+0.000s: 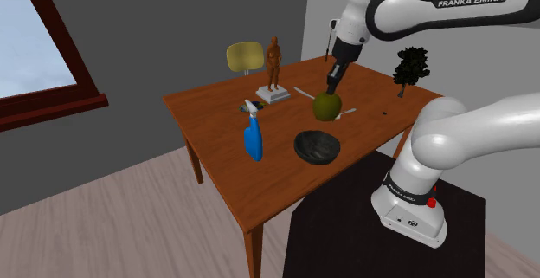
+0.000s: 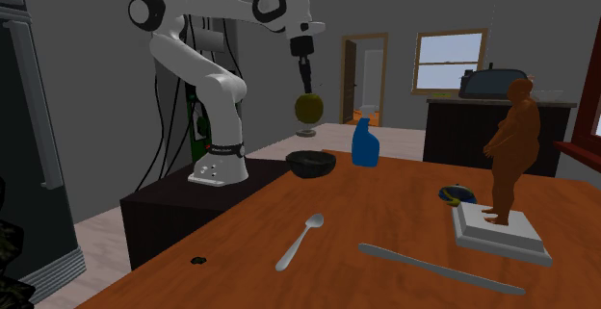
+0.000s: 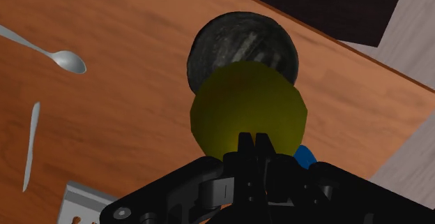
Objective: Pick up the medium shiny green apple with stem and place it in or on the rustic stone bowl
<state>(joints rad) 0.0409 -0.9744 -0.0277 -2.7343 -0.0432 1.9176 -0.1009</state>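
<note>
Round olive-green apple [image 3: 247, 104], smooth, plain skin, gripper [image 3: 255, 140] fingers narrowed and clasping its top, hanging clear of the table over the dark bowl [image 3: 230, 38]

Brown tabletop [image 1: 216, 120], shoulder view: dark bowl [image 1: 317, 145] at the near edge; blue spray bottle [image 1: 252, 134] to the shoulder view's left of it; brown figurine [image 1: 274, 64] on a white base [image 1: 272, 95] farther back; spoon [image 2: 300, 241] and knife [image 2: 438, 268] flat nearby.

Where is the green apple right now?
The apple is held aloft in the gripper over the wooden table, near the shoulder view's middle, just above the dark bowl and right of the blue spray bottle.
</note>
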